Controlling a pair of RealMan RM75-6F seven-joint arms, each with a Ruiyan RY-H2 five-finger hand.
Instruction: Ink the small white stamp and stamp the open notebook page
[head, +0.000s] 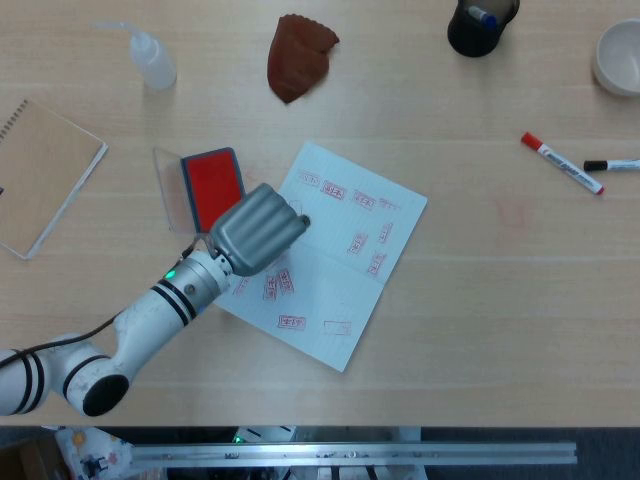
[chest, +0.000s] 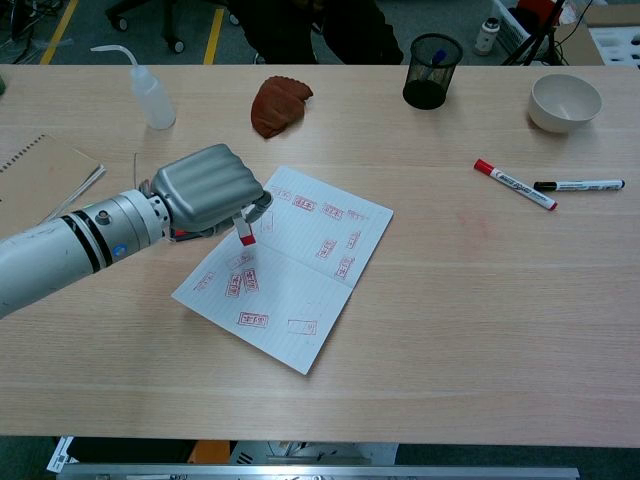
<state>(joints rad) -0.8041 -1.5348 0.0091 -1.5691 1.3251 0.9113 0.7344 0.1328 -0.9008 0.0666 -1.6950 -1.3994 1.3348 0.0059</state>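
My left hand (head: 256, 232) (chest: 208, 187) hovers over the left half of the open notebook (head: 345, 250) (chest: 310, 260), fingers curled round the small white stamp (chest: 244, 229). The stamp's red-inked face points down, a little above the paper. In the head view the hand hides the stamp. The page carries several red stamp marks. The red ink pad (head: 212, 186) lies open to the left of the notebook, uncovered in the head view; the hand covers it in the chest view. My right hand shows in neither view.
A squeeze bottle (head: 149, 57), a brown cloth (head: 298, 55) and a black pen cup (head: 478, 24) stand along the far side. A spiral notebook (head: 38, 175) lies at far left. A white bowl (chest: 565, 100) and two markers (chest: 515, 183) are at right.
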